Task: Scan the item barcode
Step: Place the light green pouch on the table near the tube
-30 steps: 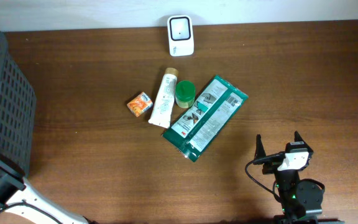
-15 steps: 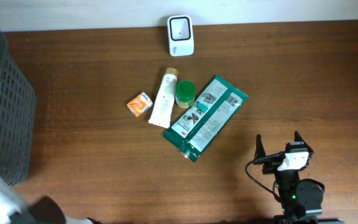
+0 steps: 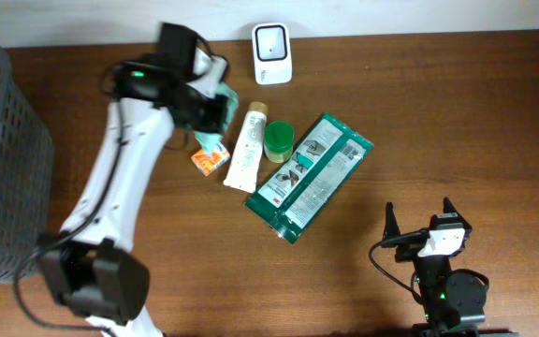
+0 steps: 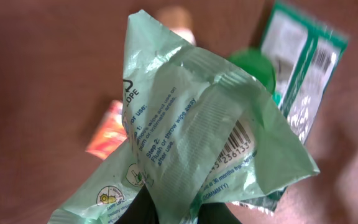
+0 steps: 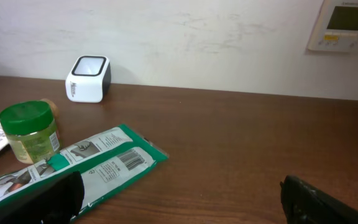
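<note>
Seeing a big jump on the left side: half a second ago that arm was barely in the overhead, down at the bottom-left corner. Now it's stretched across the dark wooden table (image 3: 457, 112), with the left gripper (image 3: 211, 101) up near the white box-shaped barcode scanner (image 3: 271, 41).

> Holding anything?

Yes. Fingers are clamped on a pale green crinkled plastic packet (image 4: 197, 137) — it fills the left wrist view, pinched at its lower edge, off the table. On the overhead it hangs above the small orange carton (image 3: 211, 159), just beside the white tube (image 3: 246, 148). It's down-left of the scanner, not over its window.

> Barcode?

Printed barcode (image 4: 238, 144) sits on a creased fold facing my wrist camera. My read: that face points away from the scanner, so the packet needs turning and a short carry up-right before it can read. The creases may spoil the scan.

> Right arm?

Hasn't budged. Right gripper (image 3: 419, 221) sits parked at the near right edge, jaws wide apart, nothing in them. Green-lidded jar (image 3: 278, 140) and long green-and-white foil sachet (image 3: 309, 175) lie where they were — untouched.
</note>
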`<state>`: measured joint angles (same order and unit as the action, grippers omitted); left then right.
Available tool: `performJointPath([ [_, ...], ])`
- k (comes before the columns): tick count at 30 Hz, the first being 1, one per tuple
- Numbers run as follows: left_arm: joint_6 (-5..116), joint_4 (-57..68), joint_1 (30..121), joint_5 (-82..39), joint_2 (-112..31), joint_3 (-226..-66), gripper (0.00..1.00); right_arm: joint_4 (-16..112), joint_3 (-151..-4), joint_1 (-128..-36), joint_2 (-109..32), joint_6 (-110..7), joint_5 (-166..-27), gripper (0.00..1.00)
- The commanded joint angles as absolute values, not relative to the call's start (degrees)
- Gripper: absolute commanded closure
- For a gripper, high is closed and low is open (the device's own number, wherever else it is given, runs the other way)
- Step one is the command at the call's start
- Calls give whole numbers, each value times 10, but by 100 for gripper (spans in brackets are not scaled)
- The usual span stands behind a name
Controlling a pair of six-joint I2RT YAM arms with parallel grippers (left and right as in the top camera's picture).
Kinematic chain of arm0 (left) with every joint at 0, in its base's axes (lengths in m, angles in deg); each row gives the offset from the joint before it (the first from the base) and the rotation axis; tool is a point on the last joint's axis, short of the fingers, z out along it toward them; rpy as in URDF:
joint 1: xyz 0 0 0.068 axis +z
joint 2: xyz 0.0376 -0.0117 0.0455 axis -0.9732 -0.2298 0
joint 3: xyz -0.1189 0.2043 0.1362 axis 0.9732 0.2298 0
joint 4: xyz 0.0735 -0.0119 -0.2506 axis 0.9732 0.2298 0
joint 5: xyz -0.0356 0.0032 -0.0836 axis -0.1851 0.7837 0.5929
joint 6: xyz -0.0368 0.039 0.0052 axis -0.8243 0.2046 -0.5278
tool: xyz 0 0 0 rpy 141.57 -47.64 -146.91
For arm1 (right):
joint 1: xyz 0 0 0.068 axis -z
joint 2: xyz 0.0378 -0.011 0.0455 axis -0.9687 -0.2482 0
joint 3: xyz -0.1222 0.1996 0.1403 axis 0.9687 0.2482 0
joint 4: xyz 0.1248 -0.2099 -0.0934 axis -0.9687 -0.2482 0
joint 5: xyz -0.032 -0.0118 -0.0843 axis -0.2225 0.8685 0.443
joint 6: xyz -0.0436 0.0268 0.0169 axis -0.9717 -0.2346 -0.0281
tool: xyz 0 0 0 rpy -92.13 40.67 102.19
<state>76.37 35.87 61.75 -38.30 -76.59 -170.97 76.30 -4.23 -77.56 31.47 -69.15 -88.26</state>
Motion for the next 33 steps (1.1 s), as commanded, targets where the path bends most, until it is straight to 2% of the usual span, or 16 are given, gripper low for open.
performJointPath([
  [1, 777, 342, 572, -380, -791, -1674, 85, 763, -37, -780, 319, -695, -886, 2],
  [5, 771, 331, 557, -425, -808, -1612, 87, 763, -37, -780, 317, -695, -886, 2],
  [10, 703, 288, 610, -424, -808, -1521, 86, 763, -37, -780, 317, -695, -886, 2],
  [13, 695, 262, 622, -425, -808, -1506, 82, 763, -37, -780, 317, -695, -886, 2],
  [14, 695, 260, 622, -425, -808, -1506, 78, 763, -37, -780, 317, -695, -886, 2],
  [15, 695, 258, 622, -429, -808, -1506, 64, 763, -37, -780, 317, -695, -886, 2],
  [16, 695, 259, 622, -429, -808, -1506, 40, 763, -37, -780, 317, -695, -886, 2],
  [17, 695, 260, 622, -429, -808, -1506, 8, 763, -37, -780, 317, -695, -886, 2],
  [18, 695, 261, 622, -429, -808, -1506, 1, 763, -37, -780, 317, -695, -886, 2],
  [27, 697, 206, 644, -422, -716, -1581, 1, 763, -37, -780, 317, -695, -886, 2],
  [33, 697, 203, 651, -341, -702, -1584, 1, 763, -37, -780, 317, -695, -886, 2],
])
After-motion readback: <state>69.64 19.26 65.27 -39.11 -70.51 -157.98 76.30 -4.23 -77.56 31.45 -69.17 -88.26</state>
